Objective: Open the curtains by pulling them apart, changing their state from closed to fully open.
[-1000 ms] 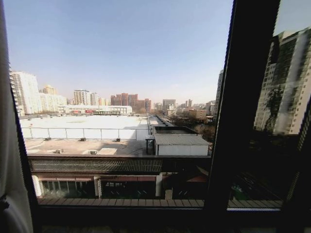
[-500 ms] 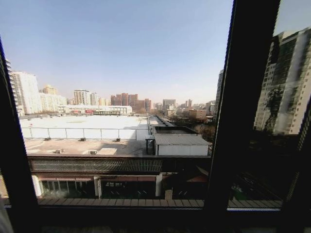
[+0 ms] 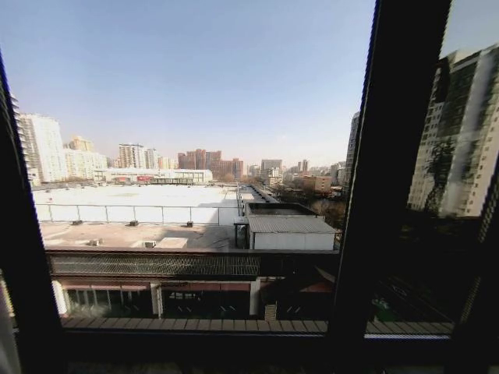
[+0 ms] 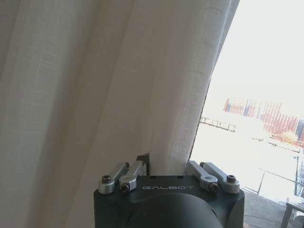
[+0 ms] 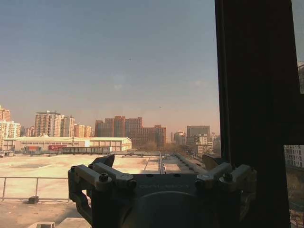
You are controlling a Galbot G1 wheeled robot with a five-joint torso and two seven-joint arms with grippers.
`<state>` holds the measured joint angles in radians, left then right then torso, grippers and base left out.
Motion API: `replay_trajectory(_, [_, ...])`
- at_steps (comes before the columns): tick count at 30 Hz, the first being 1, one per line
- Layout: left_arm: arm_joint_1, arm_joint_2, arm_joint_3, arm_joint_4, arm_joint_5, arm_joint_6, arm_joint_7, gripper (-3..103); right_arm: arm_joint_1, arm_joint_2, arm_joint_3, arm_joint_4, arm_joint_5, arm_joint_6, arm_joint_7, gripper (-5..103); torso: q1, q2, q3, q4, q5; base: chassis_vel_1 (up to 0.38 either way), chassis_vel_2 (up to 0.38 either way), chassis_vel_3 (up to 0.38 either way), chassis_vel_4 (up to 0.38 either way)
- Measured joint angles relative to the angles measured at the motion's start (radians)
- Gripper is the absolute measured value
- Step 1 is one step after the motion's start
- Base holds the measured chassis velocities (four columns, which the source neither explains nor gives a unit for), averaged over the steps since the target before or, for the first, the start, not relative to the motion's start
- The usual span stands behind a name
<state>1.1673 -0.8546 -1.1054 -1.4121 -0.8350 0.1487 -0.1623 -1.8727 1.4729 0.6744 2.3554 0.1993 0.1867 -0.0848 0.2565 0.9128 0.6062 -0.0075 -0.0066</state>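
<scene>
Curtains [image 4: 95, 85], vertical pleats, almost gone from head view; left gripper [image 4: 167, 167] fingers clamp them.

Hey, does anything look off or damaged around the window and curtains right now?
Nothing stands out. The left gripper pinches the edge of the curtain, which hangs in even pleats with no tear. The window frame looks straight. The right gripper faces bare glass.

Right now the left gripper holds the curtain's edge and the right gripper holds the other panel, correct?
Not quite. The left gripper does hold the curtain edge, but the right wrist view shows the right gripper open on nothing, facing bare window glass beside the dark frame bar.
</scene>
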Motion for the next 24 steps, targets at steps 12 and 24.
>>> replay_trajectory(12, [0.149,-0.103,0.067,-0.373,0.041,0.010,-0.067,70,-0.002,0.009,-0.003,0.013,-0.006,0.000,-0.004,100,0.000,0.000,0.000,0.0004,-0.0001,0.000,0.000,0.000,0.000])
replay_trajectory(24, [0.319,-0.171,0.161,-0.696,0.055,0.031,-0.120,100,-0.001,0.045,-0.006,0.010,-0.027,-0.002,-0.005,100,0.000,0.000,0.000,0.0006,-0.0004,0.000,0.000,0.000,0.000])
